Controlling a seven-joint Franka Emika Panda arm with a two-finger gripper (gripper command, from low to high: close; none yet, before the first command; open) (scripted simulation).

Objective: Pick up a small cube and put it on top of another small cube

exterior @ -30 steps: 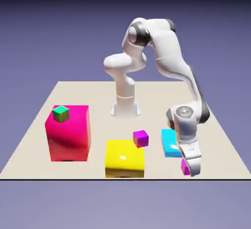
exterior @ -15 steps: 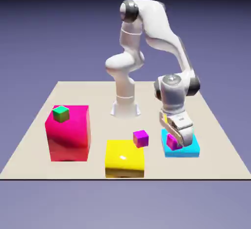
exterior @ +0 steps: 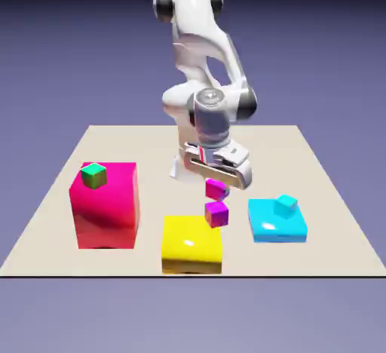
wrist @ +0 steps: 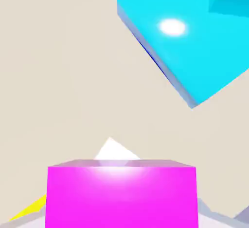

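Note:
My gripper (exterior: 217,185) is shut on a small magenta cube (exterior: 216,188) and holds it in the air. Just below it, with a small gap, the other small magenta cube (exterior: 216,213) rests on the far right corner of the yellow block (exterior: 192,244). In the hand view the held cube (wrist: 121,193) fills the bottom and partly hides both fingers. A sliver of the yellow block (wrist: 26,210) shows at the lower left.
A flat cyan block (exterior: 277,222) with a tiny cyan cube (exterior: 286,205) on it lies to the exterior view's right; the block (wrist: 189,42) also fills the hand view's upper right. A tall pink block (exterior: 105,205) carrying a tiny green cube (exterior: 93,175) stands at the left.
The gripper has lifted the magenta cube off the table at the front right and carried it up and left, over the cyan block, to above the other magenta cube.

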